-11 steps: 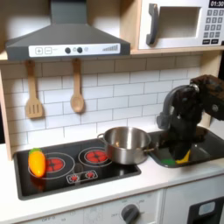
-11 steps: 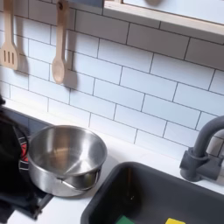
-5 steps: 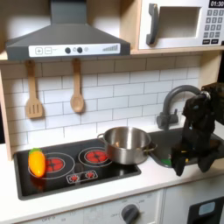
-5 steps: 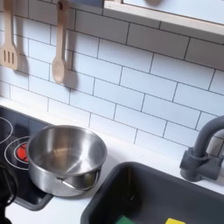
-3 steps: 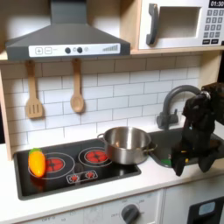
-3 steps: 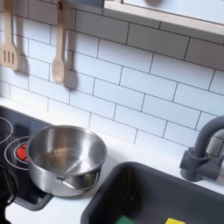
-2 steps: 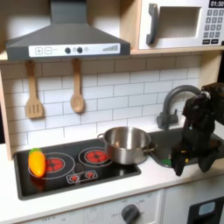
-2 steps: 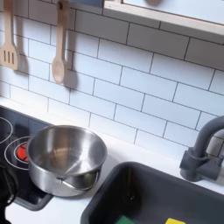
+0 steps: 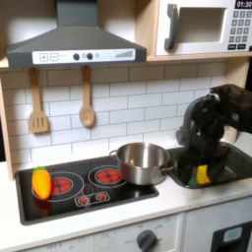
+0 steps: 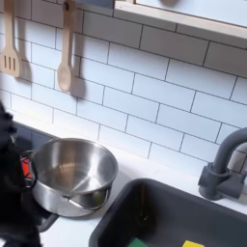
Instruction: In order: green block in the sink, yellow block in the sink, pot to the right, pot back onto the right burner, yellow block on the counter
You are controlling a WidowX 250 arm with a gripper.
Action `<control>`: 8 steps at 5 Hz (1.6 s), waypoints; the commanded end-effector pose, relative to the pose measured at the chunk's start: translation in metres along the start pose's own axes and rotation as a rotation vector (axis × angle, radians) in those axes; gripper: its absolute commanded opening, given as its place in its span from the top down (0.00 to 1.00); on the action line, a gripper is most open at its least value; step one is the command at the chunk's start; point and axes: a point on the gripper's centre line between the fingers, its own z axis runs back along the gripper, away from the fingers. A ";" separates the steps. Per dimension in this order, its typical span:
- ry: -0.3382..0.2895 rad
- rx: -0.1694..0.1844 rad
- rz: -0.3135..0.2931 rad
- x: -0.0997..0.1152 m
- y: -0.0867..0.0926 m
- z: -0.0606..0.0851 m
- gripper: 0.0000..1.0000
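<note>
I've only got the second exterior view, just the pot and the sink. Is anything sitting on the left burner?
Observer: Yes. In the first exterior view an orange oval toy lies on the left burner.
Operator: Where is the gripper?
Observer: The gripper hangs low at the sink, to the first exterior view's right of the pot. Something yellow shows at it, and the jaws are set to open.
Operator: What is above the stove?
Observer: A grey range hood, with a microwave to the first exterior view's right.
</note>
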 end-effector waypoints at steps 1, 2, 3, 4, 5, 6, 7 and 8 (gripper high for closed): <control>-0.036 0.003 0.025 0.031 0.014 -0.007 0.00; -0.059 0.004 0.049 0.050 0.025 -0.012 0.00; -0.083 -0.010 0.037 0.072 0.029 -0.016 0.00; -0.110 -0.047 0.026 0.093 0.027 -0.022 0.00; -0.119 -0.059 0.011 0.108 0.027 -0.033 0.00; -0.127 -0.056 0.014 0.118 0.035 -0.042 0.00; -0.123 -0.030 0.005 0.122 0.042 -0.057 0.00; -0.116 -0.017 -0.023 0.128 0.044 -0.073 0.00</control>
